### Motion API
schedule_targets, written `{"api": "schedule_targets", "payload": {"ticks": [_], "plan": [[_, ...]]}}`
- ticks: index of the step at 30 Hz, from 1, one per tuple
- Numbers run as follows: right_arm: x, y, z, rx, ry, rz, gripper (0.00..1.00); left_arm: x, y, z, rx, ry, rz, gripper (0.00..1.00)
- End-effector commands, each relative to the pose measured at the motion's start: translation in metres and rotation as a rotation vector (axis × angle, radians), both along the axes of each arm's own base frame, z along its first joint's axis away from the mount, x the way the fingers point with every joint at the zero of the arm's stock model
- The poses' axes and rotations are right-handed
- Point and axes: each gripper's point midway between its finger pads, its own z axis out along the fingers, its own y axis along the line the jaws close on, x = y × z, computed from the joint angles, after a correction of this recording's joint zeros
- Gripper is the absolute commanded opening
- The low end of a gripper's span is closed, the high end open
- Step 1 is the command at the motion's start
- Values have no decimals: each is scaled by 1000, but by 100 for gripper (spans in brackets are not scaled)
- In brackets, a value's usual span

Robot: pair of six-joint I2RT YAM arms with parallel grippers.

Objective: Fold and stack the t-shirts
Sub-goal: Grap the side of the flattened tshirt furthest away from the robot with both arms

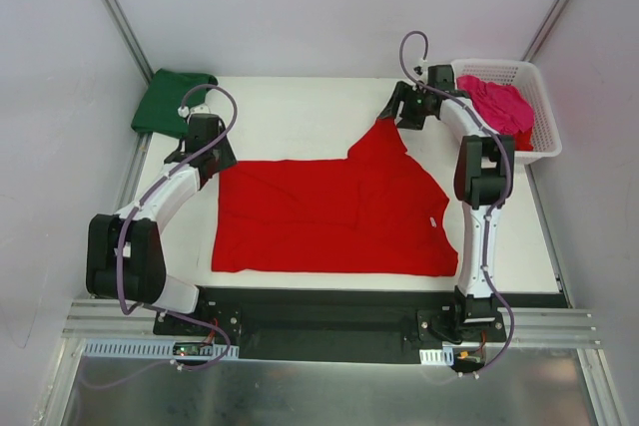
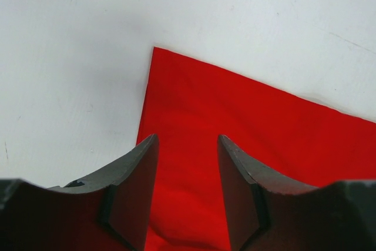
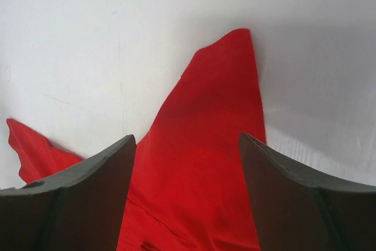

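Left gripper (image 2: 188, 174) has its two dark, matte, wedge-shaped fingers (image 2: 138, 186) parted by a modest gap, with nothing pinched between them. Both tips hang over the edge of the red t-shirt (image 2: 235, 145), whose sharp, flat corner lies smooth on the white table (image 2: 70, 57) in the upper middle of that view. Right gripper (image 3: 188, 174) is spread wider. Its two blunt dark fingers (image 3: 282, 192) straddle a strip of the same red cotton without closing on it, and the strip narrows to a soft point near the top centre of its wrist view. A second small red flap shows at the lower left of that view. In the overhead view the red shirt fills the middle of the frame. It is a broad, mostly flat sheet with a straight lower hem, and its upper right side runs in a diagonal fold up to a peak under the right gripper. The cloth looks thin and matte, with few wrinkles. Farther up, at the upper left corner of the table, the dark green t-shirt (image 1: 165, 102) sits as a compact bundle. At the upper right the magenta pink t-shirt (image 1: 499, 102) lies crumpled inside a white plastic lattice basket (image 1: 547, 137). That makes at least four garments, counting another red one beside the pink, with one basket and two grippers.
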Motion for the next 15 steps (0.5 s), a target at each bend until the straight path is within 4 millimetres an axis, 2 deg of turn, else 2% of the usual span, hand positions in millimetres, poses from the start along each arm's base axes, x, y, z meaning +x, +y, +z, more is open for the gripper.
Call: {"api": "schedule_targets", "payload": {"ticks": [1,15], "plan": [[25,2,23,51,-82,-6,75,8,2,2,-21,-23,18,43],[46,-5,20,67,-105,-57,77,11,4,-1,-12,-19,24,40]]}}
